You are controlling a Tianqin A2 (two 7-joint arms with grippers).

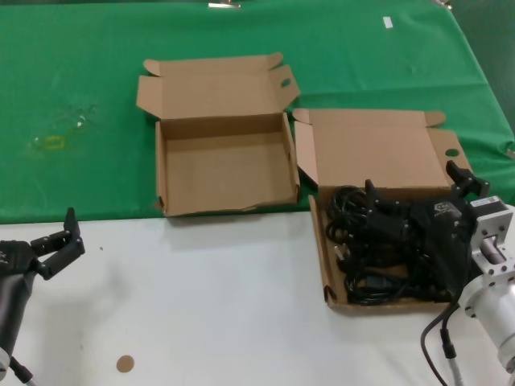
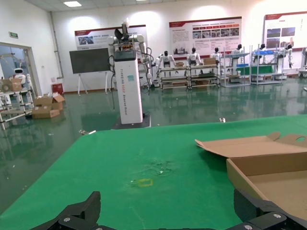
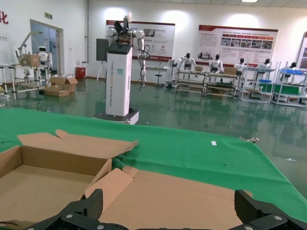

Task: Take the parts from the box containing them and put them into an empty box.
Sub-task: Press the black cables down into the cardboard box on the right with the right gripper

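The right pincer (image 1: 418, 193) hung open over the cords (image 1: 378, 257) in the long box (image 1: 326, 273) at 4 o'clock; the left pincer (image 1: 60, 241) waited open at 8 o'clock.

My head camera looks steeply down on the table from close above, while both my wrist cameras sit low at table level facing out across the green cloth (image 1: 338, 48) toward the hall, each sharing the empty box (image 1: 221, 173) with it
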